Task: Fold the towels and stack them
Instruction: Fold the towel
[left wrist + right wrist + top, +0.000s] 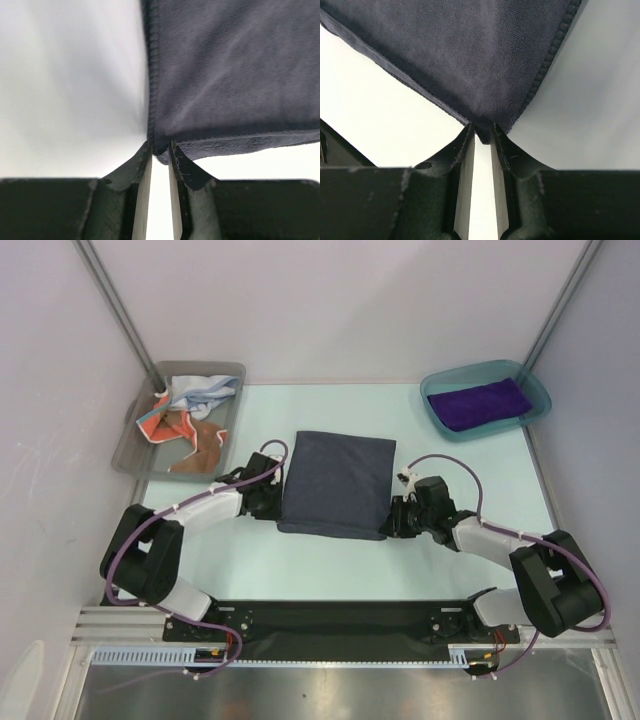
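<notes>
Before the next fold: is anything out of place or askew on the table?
Nothing spilled or damaged. The dark towel lies slightly skewed to the table edge; crumpled towels are heaped in the grey bin.

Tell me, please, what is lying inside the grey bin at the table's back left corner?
Crumpled in the grey bin lie an orange-red towel and a pale light-blue towel; whatever sits beneath them is covered.

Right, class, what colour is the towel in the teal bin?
Deep purple; the towel in the bin shows best from the top camera.
</notes>
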Controlling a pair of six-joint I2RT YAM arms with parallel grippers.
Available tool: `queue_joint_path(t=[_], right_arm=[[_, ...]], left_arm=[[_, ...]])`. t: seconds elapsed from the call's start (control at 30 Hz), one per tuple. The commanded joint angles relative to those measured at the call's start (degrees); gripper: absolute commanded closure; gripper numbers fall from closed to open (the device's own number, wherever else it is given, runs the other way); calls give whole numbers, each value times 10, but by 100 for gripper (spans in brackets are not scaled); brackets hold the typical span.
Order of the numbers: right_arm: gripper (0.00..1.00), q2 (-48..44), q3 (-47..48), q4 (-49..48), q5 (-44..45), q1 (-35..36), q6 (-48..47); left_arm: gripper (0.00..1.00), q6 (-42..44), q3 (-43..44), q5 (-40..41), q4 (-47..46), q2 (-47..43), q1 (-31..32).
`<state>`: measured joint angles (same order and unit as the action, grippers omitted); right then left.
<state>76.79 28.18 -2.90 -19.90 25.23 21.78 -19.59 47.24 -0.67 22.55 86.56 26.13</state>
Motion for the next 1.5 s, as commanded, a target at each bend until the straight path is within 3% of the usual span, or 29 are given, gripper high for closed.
queue_joint_path(t=[0.0, 0.17, 0.27, 0.4, 0.5, 0.8, 1.27, 1.47], right_arm=[[76, -12, -1, 10, 12, 2, -9], [76, -16, 24, 27, 3, 2, -15], [76, -26, 43, 18, -13, 3, -1], [77, -7, 65, -3, -14, 11, 19], [77, 18, 87, -23, -16, 21, 22], [77, 97, 72, -70, -52, 39, 20], [78, 56, 60, 45, 40, 39, -23], [78, 62, 63, 66, 65, 39, -25]], left_arm=[[76, -24, 7, 32, 22, -19, 4], [68, -19, 30, 22, 16, -70, 6], [64, -18, 49, -27, -9, -83, 6], [64, -30, 58, -104, -50, -46, 6], [67, -35, 64, -112, -47, -6, 9], [72, -75, 6, -45, -36, 12, 69], [74, -116, -28, 30, -9, -39, 124], [59, -113, 20, 84, 33, -93, 119]])
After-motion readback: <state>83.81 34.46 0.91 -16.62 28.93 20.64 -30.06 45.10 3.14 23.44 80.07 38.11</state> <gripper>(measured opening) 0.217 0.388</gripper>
